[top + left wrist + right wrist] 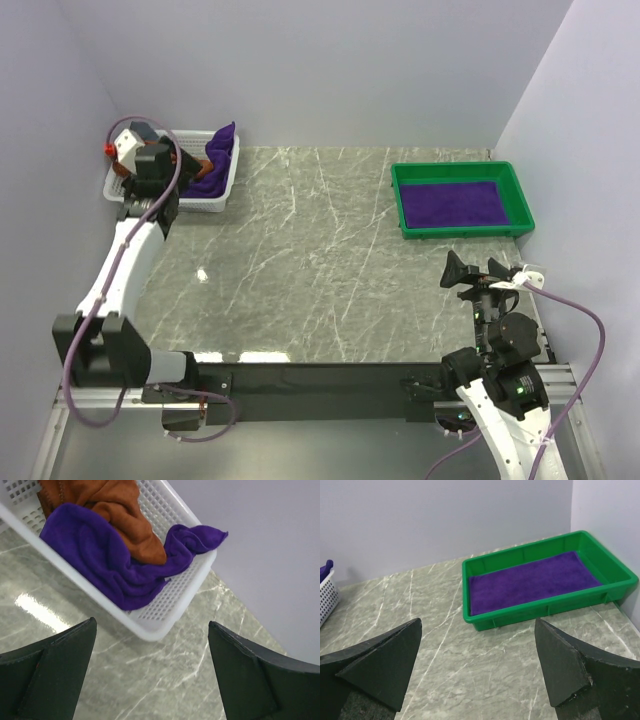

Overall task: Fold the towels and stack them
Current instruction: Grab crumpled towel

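The left gripper [151, 625] hangs over the near rim of the white basket [170, 597] at the far left corner of the counter [300, 260]. Its jaws are spread wide and hold nothing, a posture that suits a reach into the basket for the next cloth. Inside lies a crumpled purple towel [95, 555] with one end poking up over the basket's far rim. A rust-brown towel [125, 515] is bunched against it. The brown one leaves much of the purple uncovered, so a pinch on the purple can probably take it from above.

The right gripper [477, 622] hovers over the near right part of the counter, jaws also fully apart and empty. It faces the green tray [520, 611] at the far right corner. A second purple towel [532, 580] lies flat in the tray and covers its floor; it looks like the start of the stack. The stretch of counter between basket and tray is likely the folding space. The basket's mesh sides and the room's walls [40, 150], close behind both corners, limit the approach.
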`<state>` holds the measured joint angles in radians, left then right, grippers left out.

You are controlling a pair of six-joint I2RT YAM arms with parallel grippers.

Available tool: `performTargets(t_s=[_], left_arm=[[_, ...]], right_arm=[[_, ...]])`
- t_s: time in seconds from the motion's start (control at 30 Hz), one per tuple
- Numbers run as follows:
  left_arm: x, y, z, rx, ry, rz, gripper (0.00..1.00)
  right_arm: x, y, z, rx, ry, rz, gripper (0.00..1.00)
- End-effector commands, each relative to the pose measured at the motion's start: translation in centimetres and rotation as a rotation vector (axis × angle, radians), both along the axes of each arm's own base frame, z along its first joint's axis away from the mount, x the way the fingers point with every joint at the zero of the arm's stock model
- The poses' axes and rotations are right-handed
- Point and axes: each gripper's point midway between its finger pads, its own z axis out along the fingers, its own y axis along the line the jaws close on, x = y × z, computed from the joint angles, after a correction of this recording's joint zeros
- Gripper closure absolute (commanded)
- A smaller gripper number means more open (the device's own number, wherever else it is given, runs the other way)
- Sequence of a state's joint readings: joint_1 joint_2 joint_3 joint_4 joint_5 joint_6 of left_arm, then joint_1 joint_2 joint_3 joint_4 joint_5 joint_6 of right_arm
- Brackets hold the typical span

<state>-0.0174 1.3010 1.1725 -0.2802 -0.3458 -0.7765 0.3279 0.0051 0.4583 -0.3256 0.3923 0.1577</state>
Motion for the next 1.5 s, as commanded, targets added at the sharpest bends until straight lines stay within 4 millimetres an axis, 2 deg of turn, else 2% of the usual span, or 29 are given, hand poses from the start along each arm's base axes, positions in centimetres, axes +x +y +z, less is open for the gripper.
performTargets(t_s=[0.0, 0.03, 0.07, 0.1, 0.13, 0.33, 0.37, 0.4, 0.47, 0.5, 0.53, 0.67, 0.7, 0.77, 0.8, 0.83, 0.87, 0.97, 1.0, 1.07, 1.1, 1.17, 1.2, 1.27, 1.3, 1.37, 1.4, 1.47], left_arm=[[2.2, 1.1, -0.1, 0.004, 0.029, 0.045, 0.01], [2.8, 2.9, 0.5, 0.000, 0.021, 0.086, 0.01], [3.4, 3.5, 0.1, -0.004, 0.036, 0.101, 0.01], [4.4, 3.9, -2.0, -0.008, 0.096, 0.112, 0.01], [5.3, 4.8, -1.1, -0.004, 0.083, 0.128, 0.00], [10.1, 8.3, -4.0, 0.018, 0.160, 0.209, 0.03], [10.6, 8.6, -4.5, 0.014, 0.167, 0.212, 0.04], [11.3, 8.8, -6.2, 0.007, 0.196, 0.214, 0.04], [12.2, 9.1, -6.8, -0.019, 0.207, 0.212, 0.05], [12.7, 9.0, -8.7, -0.026, 0.245, 0.210, 0.05], [13.1, 9.1, -8.8, -0.042, 0.245, 0.221, 0.05], [13.8, 8.7, -11.7, -0.070, 0.287, 0.204, 0.09], [13.9, 8.7, -12.8, -0.071, 0.304, 0.203, 0.12], [14.2, 8.7, -13.7, -0.079, 0.316, 0.202, 0.15], [14.3, 8.6, -14.6, -0.084, 0.336, 0.196, 0.21], [14.4, 8.6, -14.7, -0.085, 0.336, 0.193, 0.25], [14.5, 8.5, -15.2, -0.086, 0.346, 0.189, 0.33], [14.6, 8.5, -15.2, -0.081, 0.348, 0.192, 0.50], [14.6, 8.6, -14.6, -0.080, 0.342, 0.193, 0.64], [14.1, 8.7, -13.8, -0.077, 0.343, 0.202, 0.78], [13.8, 8.8, -12.7, -0.075, 0.329, 0.206, 0.85], [13.2, 9.0, -11.5, -0.061, 0.318, 0.221, 0.94], [12.9, 9.1, -9.9, -0.053, 0.294, 0.224, 0.99], [12.4, 9.5, -7.9, -0.025, 0.268, 0.235, 0.99], [12.3, 9.6, -5.5, -0.018, 0.224, 0.235, 1.00], [12.4, 9.6, -2.4, 0.002, 0.163, 0.225, 0.99], [12.5, 9.6, 1.2, 0.008, 0.089, 0.221, 0.99], [12.4, 9.5, 5.3, 0.025, 0.011, 0.205, 0.99]], right_arm=[[-4.8, -1.8, 5.3, 0.082, -0.270, -0.006, 0.00], [-4.8, -1.8, 5.4, 0.082, -0.270, -0.006, 0.00], [-4.7, -1.7, 5.4, 0.081, -0.267, -0.006, 0.00], [-4.8, -1.7, 5.6, 0.079, -0.270, -0.004, 0.00], [-4.5, -1.6, 5.4, 0.072, -0.253, -0.002, 0.00], [-3.5, -0.6, 5.0, 0.020, -0.169, 0.035, 0.00], [-3.3, -0.5, 4.9, 0.011, -0.155, 0.039, 0.00], [-3.3, -0.3, 5.2, 0.003, -0.151, 0.052, 0.00], [-2.8, 0.1, 5.0, -0.011, -0.114, 0.065, 0.00], [-2.6, 0.3, 4.9, -0.014, -0.104, 0.068, 0.00], [-2.4, 0.5, 4.6, -0.019, -0.087, 0.078, 0.00], [-1.8, 1.1, 4.2, -0.005, -0.061, 0.099, 0.00], [-1.8, 1.2, 4.2, -0.006, -0.061, 0.102, 0.00], [-1.8, 1.2, 4.2, -0.007, -0.066, 0.103, 0.00], [-1.9, 1.1, 4.3, -0.006, -0.070, 0.097, 0.00], [-2.0, 0.9, 4.4, -0.004, -0.077, 0.092, 0.00], [-2.0, 0.8, 4.3, -0.005, -0.078, 0.087, 0.00], [-2.0, 0.9, 4.4, -0.003, -0.082, 0.089, 0.00], [-2.0, 0.9, 4.4, -0.004, -0.083, 0.092, 0.00], [-2.1, 0.9, 4.6, -0.003, -0.086, 0.091, 0.00], [-2.1, 0.9, 4.6, -0.001, -0.086, 0.093, 0.00], [-2.2, 0.9, 4.7, 0.001, -0.089, 0.093, 0.00], [-2.2, 1.0, 4.9, 0.001, -0.094, 0.101, 0.00], [-2.3, 1.2, 5.2, 0.002, -0.100, 0.112, 0.00], [-2.4, 1.2, 5.4, 0.005, -0.108, 0.116, 0.00], [-2.5, 1.4, 5.8, 0.006, -0.119, 0.128, 0.00], [-2.5, 1.5, 6.1, 0.008, -0.128, 0.131, 0.00], [-2.6, 1.4, 6.6, 0.022, -0.135, 0.128, 0.00]])
